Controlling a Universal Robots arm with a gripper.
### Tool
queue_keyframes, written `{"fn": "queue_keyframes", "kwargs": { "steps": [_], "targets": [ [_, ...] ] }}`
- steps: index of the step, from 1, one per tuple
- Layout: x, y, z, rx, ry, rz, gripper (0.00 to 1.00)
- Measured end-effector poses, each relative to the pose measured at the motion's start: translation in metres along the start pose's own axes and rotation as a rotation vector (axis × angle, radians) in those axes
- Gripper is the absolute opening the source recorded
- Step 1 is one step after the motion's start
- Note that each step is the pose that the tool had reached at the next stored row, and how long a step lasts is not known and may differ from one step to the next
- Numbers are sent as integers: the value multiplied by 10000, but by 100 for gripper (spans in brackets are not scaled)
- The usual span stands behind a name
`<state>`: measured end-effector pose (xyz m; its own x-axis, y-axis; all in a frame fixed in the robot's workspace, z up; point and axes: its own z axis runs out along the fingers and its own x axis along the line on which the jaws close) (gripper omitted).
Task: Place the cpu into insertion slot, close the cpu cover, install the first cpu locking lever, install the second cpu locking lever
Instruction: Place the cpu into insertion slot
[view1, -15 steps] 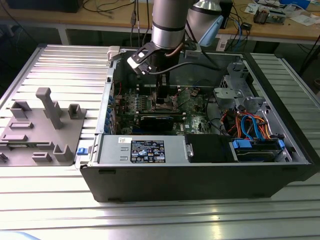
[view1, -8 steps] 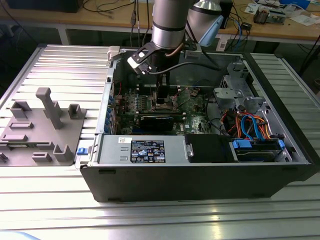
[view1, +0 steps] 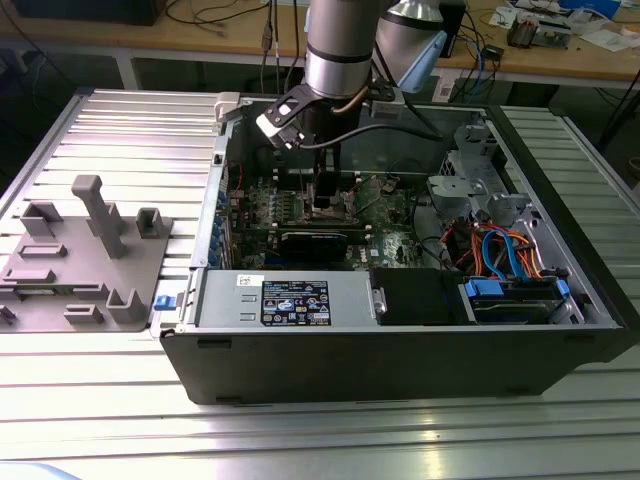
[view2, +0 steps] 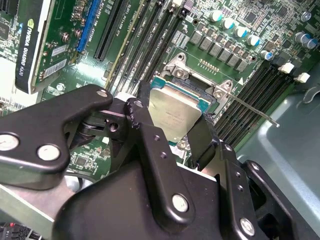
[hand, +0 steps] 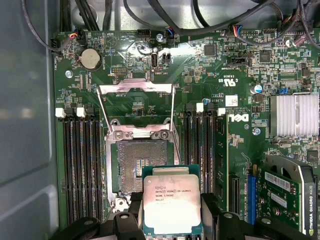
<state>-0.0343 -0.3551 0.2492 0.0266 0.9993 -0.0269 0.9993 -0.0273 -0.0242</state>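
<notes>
CPU (hand: 171, 205) sits clamped in your gripper (hand: 171, 216), the two black fingers (view2: 145, 127) narrowed onto opposite edges of the chip, metal top facing the camera. It is carried free of the board, not seated.

The insertion slot (hand: 136, 165) lies open just beside it, its dark pin field bare. In the first wrist view the chip overlaps only the corner of the socket farthest from the hinge, so it looks offset toward the memory slots (hand: 202, 150) on the graphics card (hand: 287, 195) side and away from the raised cpu cover (hand: 136, 86). Some of that offset may be the camera's angle on a lifted chip, so treat it as a judgement. Its edges run roughly parallel to the socket's sides, so you probably need no turn.

The cover's frame stands back from the socket, and a locking lever (view2: 250, 109) juts out loose, so nothing blocks the opening.

In the exterior view the gripper (view1: 325, 195) reaches down into the computer case (view1: 400, 340).
</notes>
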Motion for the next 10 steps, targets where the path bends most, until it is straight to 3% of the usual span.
{"fn": "queue_keyframes", "kwargs": {
  "steps": [10],
  "targets": [
    [11, 37, 3, 0, -1, 1, 55]
  ]
}}
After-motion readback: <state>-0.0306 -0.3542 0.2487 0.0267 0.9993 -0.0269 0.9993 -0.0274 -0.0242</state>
